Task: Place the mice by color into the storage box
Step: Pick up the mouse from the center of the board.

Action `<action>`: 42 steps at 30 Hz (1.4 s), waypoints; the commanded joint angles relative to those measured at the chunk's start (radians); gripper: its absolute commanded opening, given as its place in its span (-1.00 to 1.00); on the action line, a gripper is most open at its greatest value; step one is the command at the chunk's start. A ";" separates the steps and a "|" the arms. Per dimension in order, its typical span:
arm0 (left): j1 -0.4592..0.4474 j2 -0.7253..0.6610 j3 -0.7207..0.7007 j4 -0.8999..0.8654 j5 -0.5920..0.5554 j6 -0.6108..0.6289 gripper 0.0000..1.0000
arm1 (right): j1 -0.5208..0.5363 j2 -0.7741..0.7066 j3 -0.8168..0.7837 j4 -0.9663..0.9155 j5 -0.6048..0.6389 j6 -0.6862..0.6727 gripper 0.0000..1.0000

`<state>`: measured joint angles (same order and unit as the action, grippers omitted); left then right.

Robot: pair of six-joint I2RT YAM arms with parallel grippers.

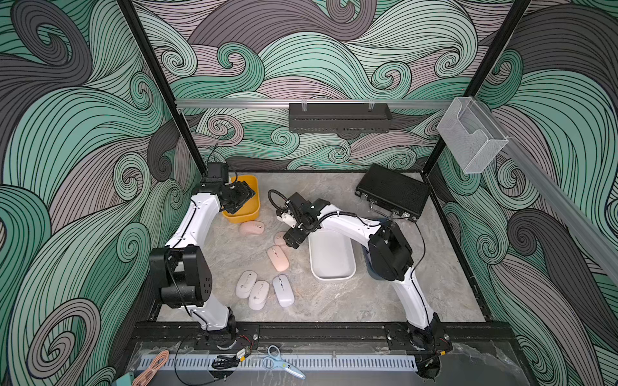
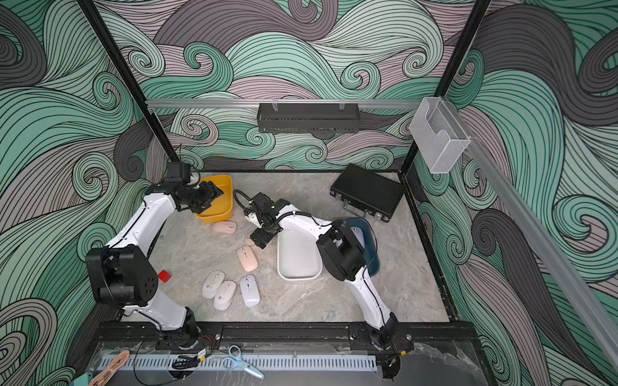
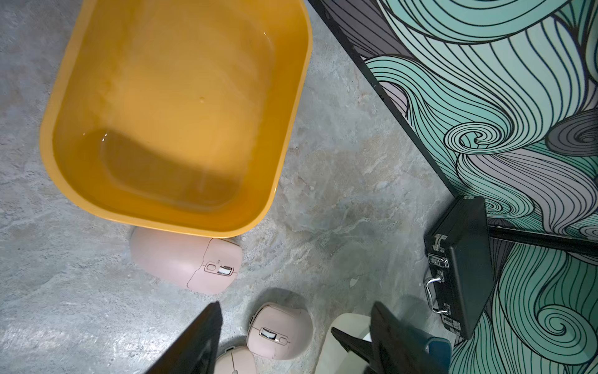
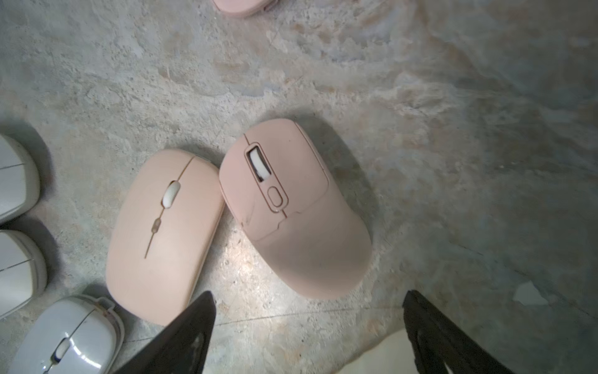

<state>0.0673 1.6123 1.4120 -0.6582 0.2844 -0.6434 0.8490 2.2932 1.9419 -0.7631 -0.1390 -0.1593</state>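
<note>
Three pale pink mice lie mid-table: one (image 1: 251,228) beside the yellow storage box (image 1: 254,182), one (image 1: 277,258) nearer the front, and one (image 4: 297,210) partly hidden under my right gripper (image 1: 292,239) in both top views. That gripper (image 4: 309,293) hovers open just above this mouse's rear end, holding nothing. Two off-white mice (image 1: 246,284) (image 1: 258,294) and a lavender one (image 1: 283,290) lie together near the front. My left gripper (image 1: 245,200) hangs open and empty over the yellow box (image 3: 284,155), which holds nothing. In the left wrist view its fingers (image 3: 194,340) frame a pink mouse (image 3: 280,330).
A white storage box (image 1: 331,277) sits right of the pink mice, holding nothing. A blue box (image 2: 373,247) is mostly hidden under the right arm; something pale shows inside it. A black case (image 1: 393,192) lies at the back right. Scissors (image 1: 282,362) and cables lie on the front rail.
</note>
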 commanded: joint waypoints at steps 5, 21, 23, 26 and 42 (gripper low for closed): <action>0.030 -0.011 0.033 -0.007 0.044 -0.002 0.43 | 0.004 0.132 0.190 -0.115 -0.031 -0.086 0.82; 0.047 0.001 0.023 0.015 0.092 -0.027 0.43 | 0.004 0.238 0.342 -0.124 0.125 0.102 0.30; 0.051 0.001 0.022 0.017 0.098 -0.030 0.43 | 0.005 0.251 0.348 -0.126 0.110 0.132 0.35; 0.052 0.000 0.022 0.019 0.098 -0.030 0.43 | 0.010 0.265 0.361 -0.152 0.126 0.159 0.37; 0.054 -0.016 0.018 0.024 0.107 -0.036 0.42 | 0.039 0.211 0.344 -0.161 0.185 0.259 -0.01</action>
<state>0.1120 1.6123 1.4117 -0.6495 0.3790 -0.6785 0.8864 2.5389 2.2791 -0.8982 0.0273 0.0631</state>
